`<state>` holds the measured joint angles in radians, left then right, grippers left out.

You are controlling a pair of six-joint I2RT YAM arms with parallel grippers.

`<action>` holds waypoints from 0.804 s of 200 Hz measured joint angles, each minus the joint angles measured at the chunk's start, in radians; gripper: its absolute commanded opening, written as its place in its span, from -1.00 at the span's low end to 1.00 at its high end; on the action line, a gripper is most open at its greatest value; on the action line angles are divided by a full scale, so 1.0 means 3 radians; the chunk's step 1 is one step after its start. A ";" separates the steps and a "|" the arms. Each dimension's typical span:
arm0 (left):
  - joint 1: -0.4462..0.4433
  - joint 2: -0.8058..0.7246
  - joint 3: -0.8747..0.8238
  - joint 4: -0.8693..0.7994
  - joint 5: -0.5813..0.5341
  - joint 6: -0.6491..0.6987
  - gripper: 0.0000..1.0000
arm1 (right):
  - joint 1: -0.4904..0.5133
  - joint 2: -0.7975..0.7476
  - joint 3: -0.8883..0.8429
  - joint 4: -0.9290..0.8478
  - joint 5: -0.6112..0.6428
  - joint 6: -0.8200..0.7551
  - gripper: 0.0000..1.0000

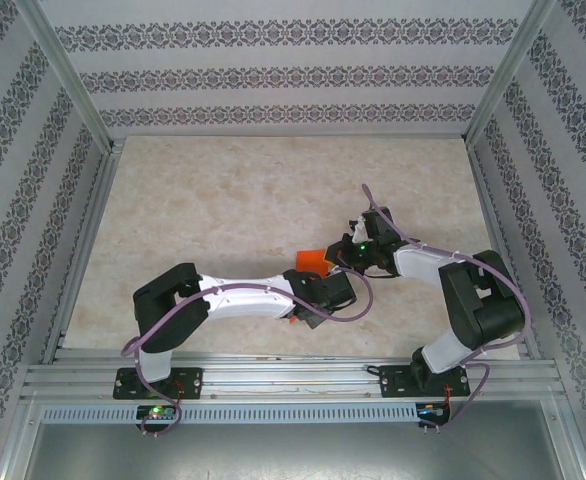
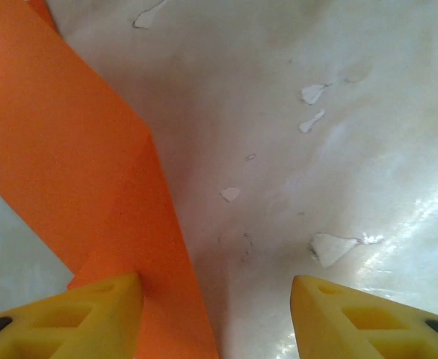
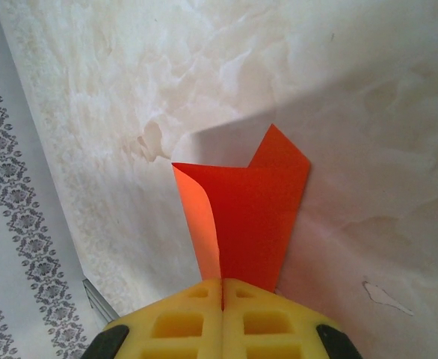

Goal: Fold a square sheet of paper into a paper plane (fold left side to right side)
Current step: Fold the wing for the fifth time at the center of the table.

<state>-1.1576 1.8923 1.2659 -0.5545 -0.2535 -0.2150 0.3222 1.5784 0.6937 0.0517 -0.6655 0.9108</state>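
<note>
The right end effector (image 3: 223,288) is closed, its two yellow fingers pressed together on the near edge of the paper (image 3: 253,217). From that pinch the paper rises and fans outward above the table (image 3: 368,90). One layer curls over along the left side, loose and rounded, not pressed flat. A pointed corner of a second layer stands up behind the right part. So the paper is no longer a flat square: at least one layer is doubled over, though the curled edge looks unfinished, without a sharp crease.

The left end effector (image 2: 217,314) stands open, its fingers apart with paper and bare table between them. In the left wrist view a band of the paper runs down past the inner side of the left finger, just beside it or touching it; I cannot tell which. Nothing is clamped there.

From the top view both end effectors meet near the middle of the table, with the paper lifted between them.

As a judgement, the task is in an early to middle stage. Some folding is done, but no dart shape, centre crease or wings can be made out. The side-to-side fold looks to be in hand: the curled layer needs laying over and pressing down. The later folds of the plane remain.
</note>
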 measured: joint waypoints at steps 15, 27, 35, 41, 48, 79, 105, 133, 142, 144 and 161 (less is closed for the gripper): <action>0.0000 0.0038 0.0038 -0.0027 -0.0055 0.0020 0.02 | 0.0000 0.0008 0.0004 0.0001 0.0000 0.0004 -1.00; 0.0000 0.0057 0.0052 -0.0039 -0.0094 0.0023 -0.02 | 0.0000 0.0009 0.0015 0.0001 0.0000 0.0011 -1.00; 0.0000 0.0061 0.0052 -0.0041 -0.0120 0.0024 -0.05 | 0.0000 0.0009 0.0023 0.0003 0.0000 0.0011 -1.00; 0.0000 0.0065 0.0052 -0.0051 -0.0139 0.0025 -0.07 | 0.0000 0.0009 0.0028 0.0003 0.0000 0.0011 -1.00; 0.0000 0.0067 0.0052 -0.0053 -0.0155 0.0025 -0.10 | 0.0000 0.0010 0.0033 0.0004 0.0000 0.0011 -1.00; 0.0000 0.0074 0.0052 -0.0069 -0.0234 0.0033 -0.22 | -0.0017 0.0031 0.0041 0.0005 0.0000 0.0011 -1.00; 0.0000 0.0074 0.0052 -0.0075 -0.0273 0.0033 -0.34 | -0.0020 0.0046 0.0041 0.0004 0.0000 0.0011 -1.00; 0.0000 0.0074 0.0052 -0.0074 -0.0314 0.0033 -0.49 | -0.0022 0.0047 0.0041 0.0005 0.0000 0.0013 -1.00; 0.0000 0.0072 0.0051 -0.0075 -0.0319 0.0034 -0.53 | -0.0022 0.0047 0.0041 0.0005 0.0000 0.0013 -1.00; 0.0000 0.0074 0.0051 -0.0074 -0.0319 0.0033 -0.55 | -0.0022 0.0047 0.0041 0.0005 0.0000 0.0013 -1.00; 0.0000 0.0074 0.0043 -0.0074 -0.0320 0.0032 -0.63 | -0.0037 0.0047 0.0041 0.0005 0.0000 0.0013 -1.00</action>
<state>-1.1576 1.9144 1.2789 -0.5766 -0.3496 -0.2054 0.3111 1.5925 0.7059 0.0532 -0.6655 0.9146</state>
